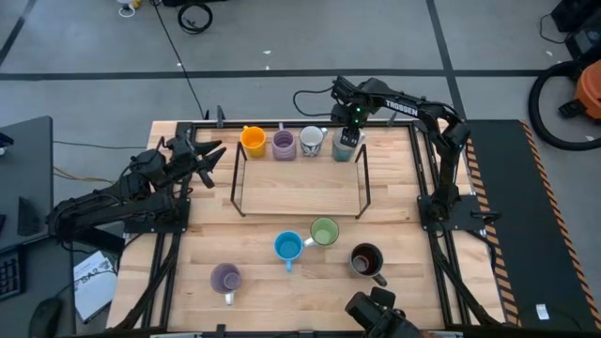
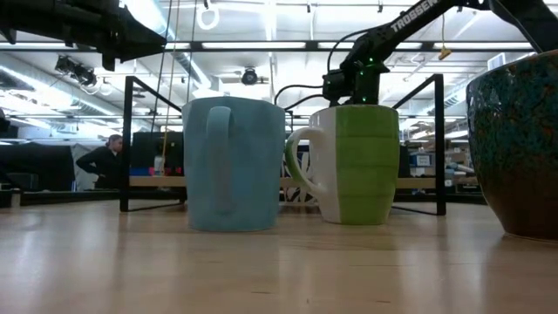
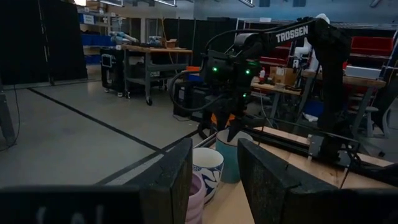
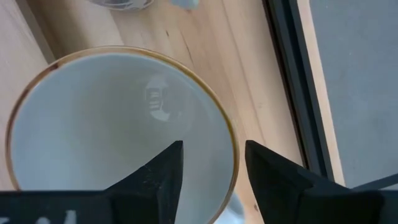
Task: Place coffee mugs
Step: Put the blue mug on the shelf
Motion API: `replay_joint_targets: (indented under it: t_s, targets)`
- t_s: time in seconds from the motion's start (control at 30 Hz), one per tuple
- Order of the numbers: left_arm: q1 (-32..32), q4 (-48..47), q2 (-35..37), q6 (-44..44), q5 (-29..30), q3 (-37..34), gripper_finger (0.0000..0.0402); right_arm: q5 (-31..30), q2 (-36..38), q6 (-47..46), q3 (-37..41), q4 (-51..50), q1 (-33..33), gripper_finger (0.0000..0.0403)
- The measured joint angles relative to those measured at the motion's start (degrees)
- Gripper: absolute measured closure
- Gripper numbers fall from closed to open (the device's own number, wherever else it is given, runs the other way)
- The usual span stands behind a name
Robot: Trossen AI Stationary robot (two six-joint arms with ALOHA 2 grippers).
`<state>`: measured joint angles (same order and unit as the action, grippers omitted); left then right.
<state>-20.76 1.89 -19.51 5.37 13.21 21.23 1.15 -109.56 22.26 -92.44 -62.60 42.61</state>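
Observation:
Four mugs stand in a row at the far edge of the table: orange [image 1: 252, 141], purple [image 1: 284, 145], patterned white [image 1: 311, 142] and pale white-grey [image 1: 346, 147]. My right gripper [image 1: 348, 138] hangs over the pale mug [image 4: 118, 124], pointing down. It is open, with one finger over the hollow and the other outside the rim [image 4: 234, 155]. The left wrist view shows those fingers [image 3: 229, 127] at the mug's top [image 3: 231, 152]. Blue [image 1: 288, 247], green [image 1: 324, 232], dark brown [image 1: 366, 260] and a second purple mug [image 1: 225, 278] stand toward the near edge. My left gripper [image 1: 212, 162] waits open at the table's far left.
A black wire rack [image 1: 300, 215] stands mid-table between the two groups of mugs, with bare wood inside it. In the low view the blue [image 2: 234, 164], green [image 2: 353, 164] and dark brown [image 2: 519, 144] mugs fill the foreground. A person [image 2: 105, 161] stands far behind the table.

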Motion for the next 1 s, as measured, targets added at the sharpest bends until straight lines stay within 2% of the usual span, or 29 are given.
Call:
replay_joint_targets:
  t_s: [0.47,0.8,1.0]
  targets:
    - [0.0,0.0,0.0,0.0,0.0,0.0,0.0267,0.0,0.0,0.0,0.0,-0.2,0.0,0.0298]
    - [0.0,0.0,0.0,-0.2,0.0,0.0,0.0267,0.2,0.1,-0.4,0.0,-0.1,0.0,0.0364]
    - [0.0,0.0,0.0,-0.2,0.0,0.0,0.0267,0.2,0.2,-0.4,0.0,-0.1,0.0,0.0364]
